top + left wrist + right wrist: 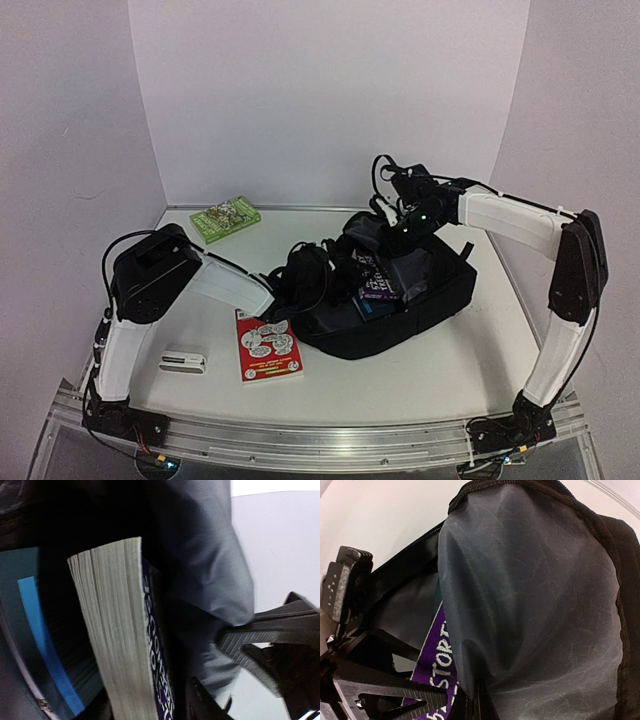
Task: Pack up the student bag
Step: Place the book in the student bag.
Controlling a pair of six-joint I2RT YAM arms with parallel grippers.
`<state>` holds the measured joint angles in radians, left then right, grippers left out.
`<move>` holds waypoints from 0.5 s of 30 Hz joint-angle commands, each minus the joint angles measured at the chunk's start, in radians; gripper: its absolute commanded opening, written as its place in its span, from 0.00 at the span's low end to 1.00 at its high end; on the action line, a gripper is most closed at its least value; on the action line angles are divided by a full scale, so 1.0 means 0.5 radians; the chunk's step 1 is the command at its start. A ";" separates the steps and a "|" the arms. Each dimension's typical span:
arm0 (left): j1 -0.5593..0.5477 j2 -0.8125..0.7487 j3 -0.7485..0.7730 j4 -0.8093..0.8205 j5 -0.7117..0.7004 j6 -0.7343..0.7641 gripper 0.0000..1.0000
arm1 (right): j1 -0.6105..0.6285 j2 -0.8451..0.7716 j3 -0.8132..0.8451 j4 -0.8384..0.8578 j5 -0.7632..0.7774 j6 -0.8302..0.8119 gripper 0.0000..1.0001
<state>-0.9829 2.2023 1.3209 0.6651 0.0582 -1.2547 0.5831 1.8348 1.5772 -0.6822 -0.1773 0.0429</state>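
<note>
White shells cover the left arm [228, 285] and right arm [510, 220] between black joints; cables and fingers [350, 575] are black.

**Books and small things on the table**

A red book [268, 346] with round white pictures on its cover lies flat near the front of the white table [420, 400]. To its left, apart from it, lies a small white object [184, 359]; what it is cannot be told. A green book [225, 219] sits at the far left, close to the back wall [330, 90]. In the open bag [430, 310] are 2 more things. One is a purple book [381, 276] with white lettering and grey page edges. The other is a blue-striped item [376, 308] beside it.
</note>
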 commanded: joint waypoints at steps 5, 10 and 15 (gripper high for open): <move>-0.026 -0.253 -0.006 -0.569 -0.271 0.077 0.62 | 0.012 -0.001 0.096 0.105 -0.072 0.027 0.00; -0.040 -0.225 0.031 -0.646 -0.268 0.043 0.64 | 0.009 -0.007 0.096 0.104 -0.069 0.020 0.00; -0.070 -0.199 0.068 -0.656 -0.250 0.078 0.52 | 0.009 -0.010 0.087 0.105 -0.070 0.018 0.00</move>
<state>-0.9999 2.1277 1.3106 0.3627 -0.0484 -1.2375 0.5831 1.8381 1.5772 -0.6807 -0.1856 0.0456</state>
